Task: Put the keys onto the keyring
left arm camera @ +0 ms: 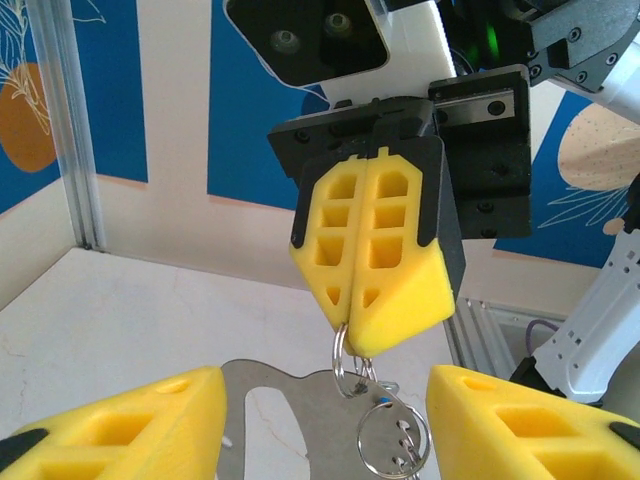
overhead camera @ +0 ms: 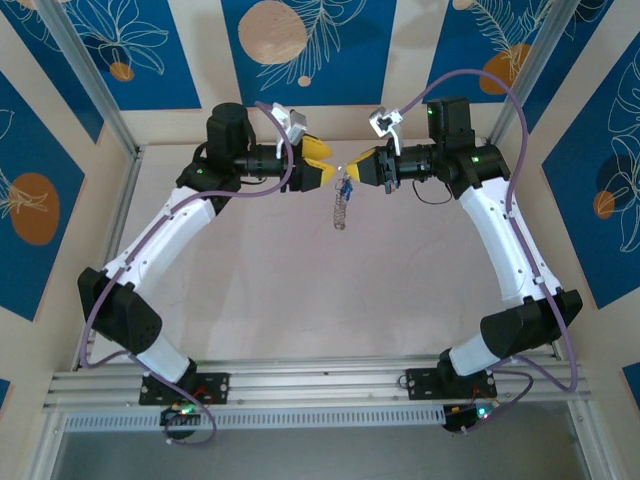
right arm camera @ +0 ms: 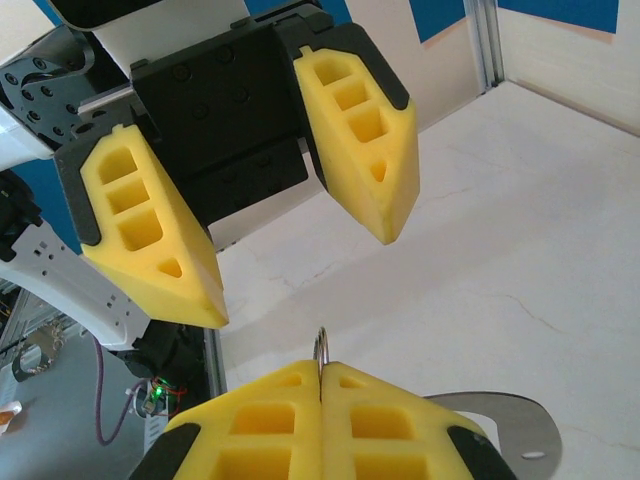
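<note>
Above the middle of the table my right gripper [overhead camera: 358,167] is shut on a silvery ring [left arm camera: 345,362] of the keyring. Its grey tag [left arm camera: 300,420] with the large oval hole hangs below the shut yellow pads [left arm camera: 400,300]. A second ring [left arm camera: 393,440] dangles against the tag. The key's blue head [overhead camera: 346,187] shows just under the fingertips, with the rest of the keyring [overhead camera: 340,208] hanging beneath it. My left gripper [overhead camera: 322,166] faces the right one, open, one finger on either side of the hanging tag and not touching it. In the right wrist view the ring [right arm camera: 322,345] pokes out between the shut pads.
The pale table [overhead camera: 330,290] lies below the hanging keyring. Aluminium frame posts [overhead camera: 95,85] and blue patterned walls [overhead camera: 320,40] close in the back and sides. A rail [overhead camera: 320,385] carries both arm bases at the near edge.
</note>
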Robot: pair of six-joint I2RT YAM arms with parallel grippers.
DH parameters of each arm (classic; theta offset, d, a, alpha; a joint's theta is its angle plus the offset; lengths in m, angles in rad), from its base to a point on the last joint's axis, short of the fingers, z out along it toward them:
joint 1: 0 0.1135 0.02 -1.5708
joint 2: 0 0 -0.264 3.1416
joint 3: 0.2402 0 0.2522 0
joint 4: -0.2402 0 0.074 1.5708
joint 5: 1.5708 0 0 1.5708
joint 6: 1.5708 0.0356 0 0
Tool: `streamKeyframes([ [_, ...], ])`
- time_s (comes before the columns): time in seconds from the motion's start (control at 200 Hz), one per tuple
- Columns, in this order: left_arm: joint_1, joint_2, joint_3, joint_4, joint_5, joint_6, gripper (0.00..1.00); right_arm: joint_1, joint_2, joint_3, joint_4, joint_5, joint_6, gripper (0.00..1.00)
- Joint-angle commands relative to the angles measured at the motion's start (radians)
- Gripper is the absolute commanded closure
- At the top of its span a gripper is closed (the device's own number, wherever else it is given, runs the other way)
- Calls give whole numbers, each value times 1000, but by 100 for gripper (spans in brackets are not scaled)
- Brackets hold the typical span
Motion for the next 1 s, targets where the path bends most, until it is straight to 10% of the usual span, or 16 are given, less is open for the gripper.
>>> streamKeyframes([
  [0.0,-10,1,45,-18,46,3,45,4,-3,8,8,-12,-6,100],
  [0.535,-44,75,105,-54,63,20,54,7,-6,6,5,-16,-10,100],
  [0.995,-64,104,132,-82,148,36,88,7,-6,-3,17,-18,-3,100],
])
